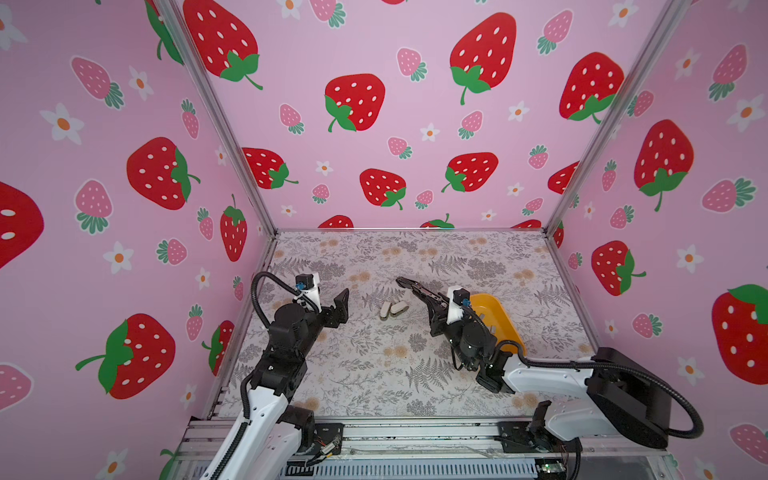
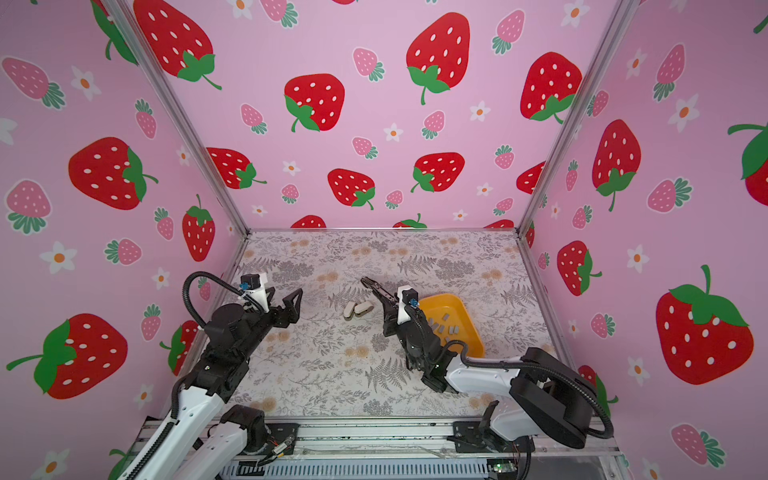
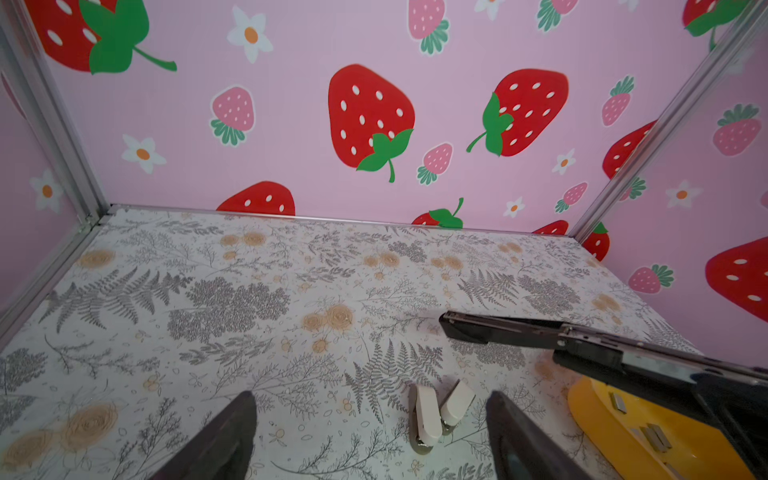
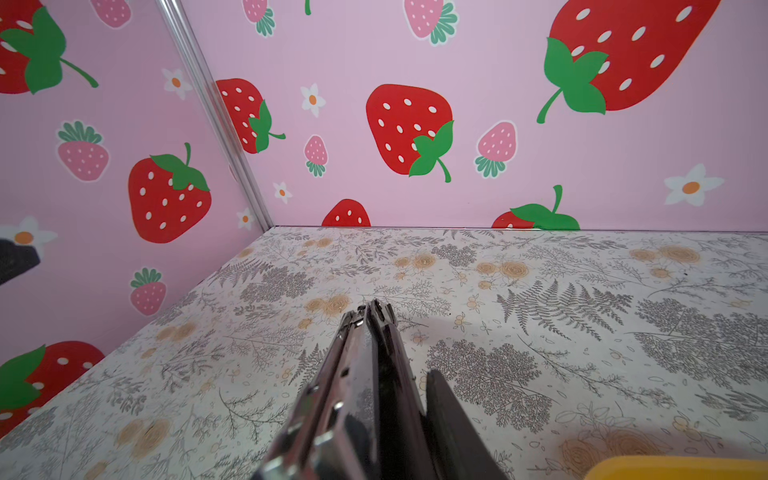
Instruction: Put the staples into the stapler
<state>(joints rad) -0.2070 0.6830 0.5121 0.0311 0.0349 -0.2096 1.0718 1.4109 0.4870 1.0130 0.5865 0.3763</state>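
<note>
Presently left tool (image 1: 341, 303) hangs released and empty beside two small whitish staplers (image 1: 392, 309) lying mid-counter (image 1: 374, 374), while right tool (image 1: 434, 301) grips a black stapler (image 1: 413, 287) aloft, probably presenting it for loading, with the staples (image 2: 442, 328) waiting loose in the yellow tray (image 2: 469, 332) far right.

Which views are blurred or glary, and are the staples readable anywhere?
Right wrist view: black stapler blurs near the lens, with glare on its metal. Left wrist view: left gripper fingers soft. In a top view: even light, staples small but distinguishable.
</note>
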